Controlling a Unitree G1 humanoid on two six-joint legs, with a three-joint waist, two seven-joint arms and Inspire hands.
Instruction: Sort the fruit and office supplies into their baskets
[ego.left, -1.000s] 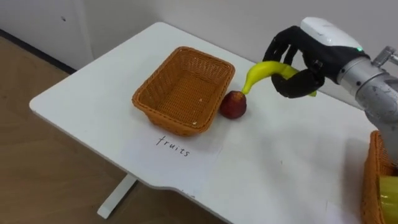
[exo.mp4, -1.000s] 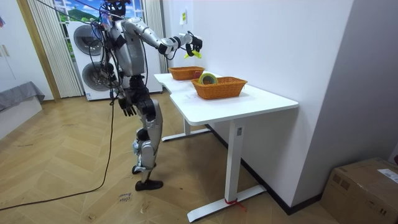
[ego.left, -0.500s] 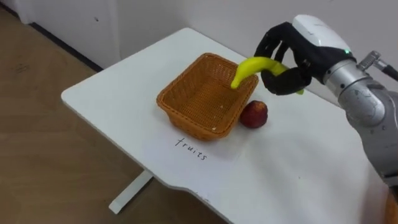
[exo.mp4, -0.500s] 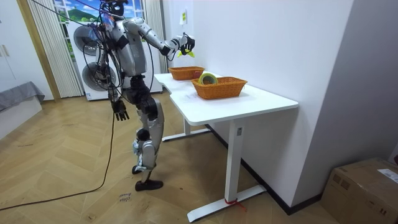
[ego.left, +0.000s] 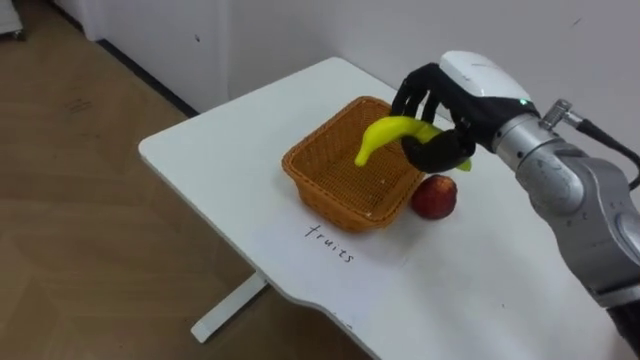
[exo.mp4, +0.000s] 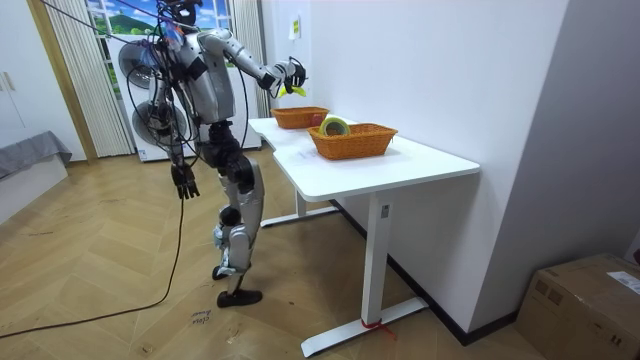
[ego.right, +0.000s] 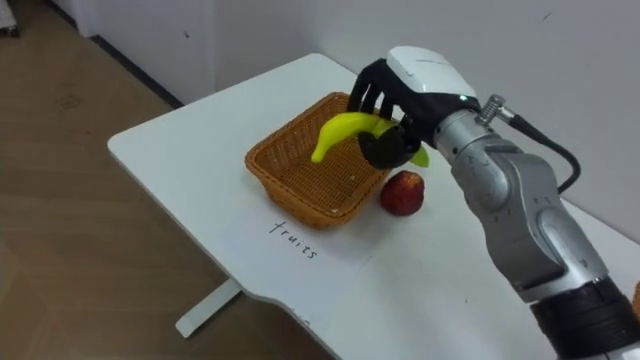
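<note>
The right hand (ego.left: 452, 102) has its fingers curled round a banana (ego.left: 385, 133) — the fruit basket (ego.left: 318, 193) lies just below it. An apple (ego.left: 435, 197) sits under the hand, beside the basket.

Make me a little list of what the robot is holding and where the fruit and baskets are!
right hand: curled round the banana
banana: yellow, held in the air over the fruit basket
fruit basket: orange wicker, nothing in it, on the white table
apple: red, on the table, just outside the fruit basket
left hand: hangs by the robot's side
other basket: further along the table, holds a roll of tape
</note>
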